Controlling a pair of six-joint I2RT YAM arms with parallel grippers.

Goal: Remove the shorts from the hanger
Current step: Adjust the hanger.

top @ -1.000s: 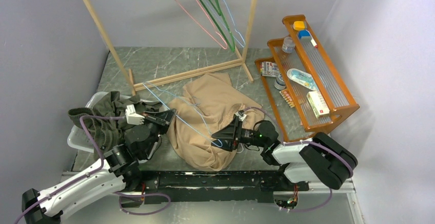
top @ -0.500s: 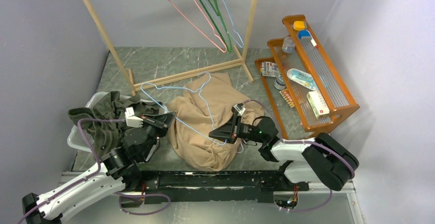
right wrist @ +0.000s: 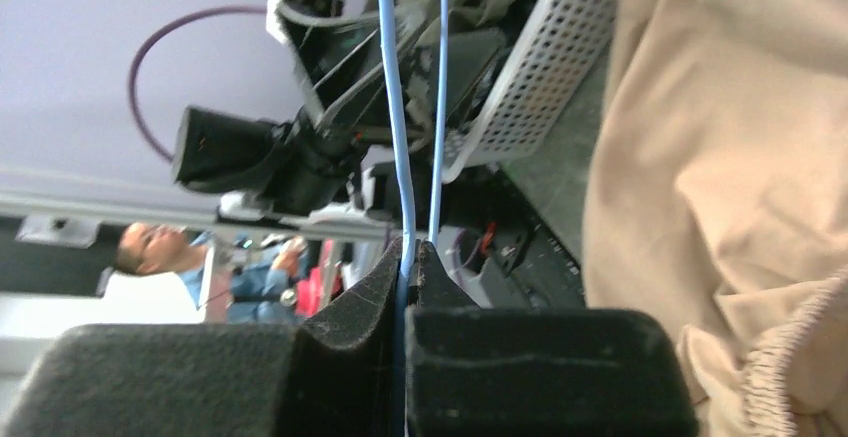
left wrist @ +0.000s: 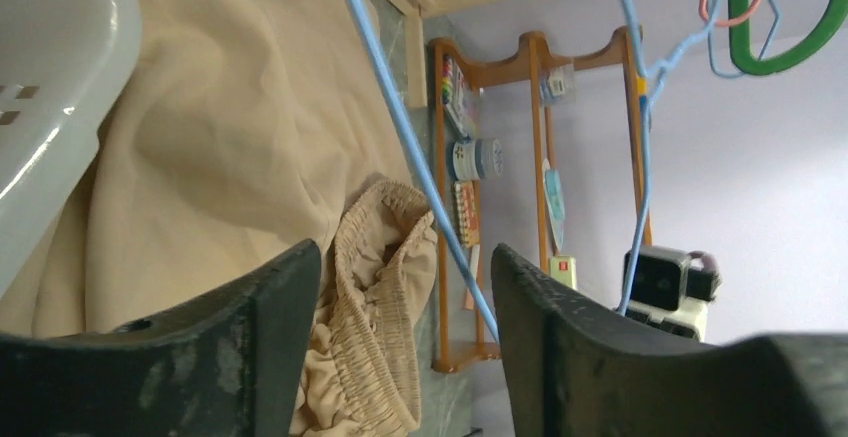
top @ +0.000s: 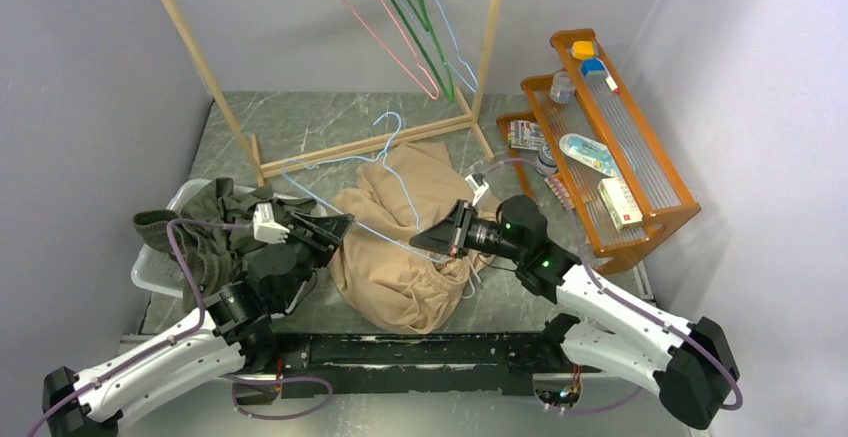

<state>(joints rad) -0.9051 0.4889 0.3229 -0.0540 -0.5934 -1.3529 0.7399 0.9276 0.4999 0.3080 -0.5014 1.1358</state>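
Right gripper [right wrist: 405,267] is pinched tight on the blue hanger [right wrist: 394,107] wire. On my feed the left gripper [top: 338,223] stands spread, with the wire running past it. Beige shorts [top: 385,277] lie heaped on the table [top: 330,127] between and below both grippers.

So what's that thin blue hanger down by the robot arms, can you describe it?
The blue hanger is thin light-blue wire, bent into a triangle with a hook on top. It is held tilted above the tan shorts, seemingly free of the cloth. The right gripper is shut on it where two wires meet. The left gripper is open, with the wire running between its fingers.
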